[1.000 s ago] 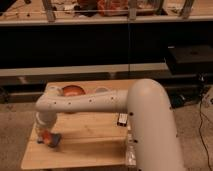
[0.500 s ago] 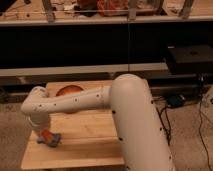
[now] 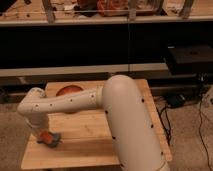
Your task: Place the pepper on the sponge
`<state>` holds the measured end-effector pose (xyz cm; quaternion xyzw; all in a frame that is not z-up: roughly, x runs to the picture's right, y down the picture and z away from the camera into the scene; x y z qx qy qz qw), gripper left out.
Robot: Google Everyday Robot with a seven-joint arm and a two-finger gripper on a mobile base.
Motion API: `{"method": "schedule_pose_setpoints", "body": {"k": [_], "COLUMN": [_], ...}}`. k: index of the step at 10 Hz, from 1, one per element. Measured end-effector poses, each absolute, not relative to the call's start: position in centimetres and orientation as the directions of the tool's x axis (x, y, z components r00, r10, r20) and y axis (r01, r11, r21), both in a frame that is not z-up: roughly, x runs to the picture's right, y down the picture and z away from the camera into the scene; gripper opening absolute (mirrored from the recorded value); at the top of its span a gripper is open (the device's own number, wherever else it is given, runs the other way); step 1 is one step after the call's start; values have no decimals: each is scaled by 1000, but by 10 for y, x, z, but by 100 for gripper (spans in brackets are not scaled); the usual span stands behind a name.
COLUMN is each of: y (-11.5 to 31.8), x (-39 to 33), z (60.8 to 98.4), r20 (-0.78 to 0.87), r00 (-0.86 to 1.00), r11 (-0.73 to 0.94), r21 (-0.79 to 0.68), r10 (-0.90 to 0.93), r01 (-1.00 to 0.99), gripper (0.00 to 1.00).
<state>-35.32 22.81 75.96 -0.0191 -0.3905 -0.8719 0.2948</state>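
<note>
Your gripper (image 3: 43, 131) is down at the pepper (image 3: 45, 135), which touches the sponge (image 3: 54, 140) on the bench (image 3: 90, 142). You cannot tell whether it grips.

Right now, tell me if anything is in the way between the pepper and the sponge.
Nothing visible. The tool is low at the table's front-left corner. The orange pepper is right at it and directly on or over the grey sponge; contact cannot be told. The reddish dish sits farther back, clear of them.
</note>
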Motion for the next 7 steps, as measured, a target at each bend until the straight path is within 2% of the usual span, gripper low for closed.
{"method": "schedule_pose_setpoints", "body": {"k": [5,7], "y": [236,230], "x": [-351,-345], "z": [759,762], "r20": [241,262], "r00": [-864,-833], "r11": [-576,-536], "r21": [662,663], "r10": [-441,-487], "r01": [479,522], "gripper": [80,80]}}
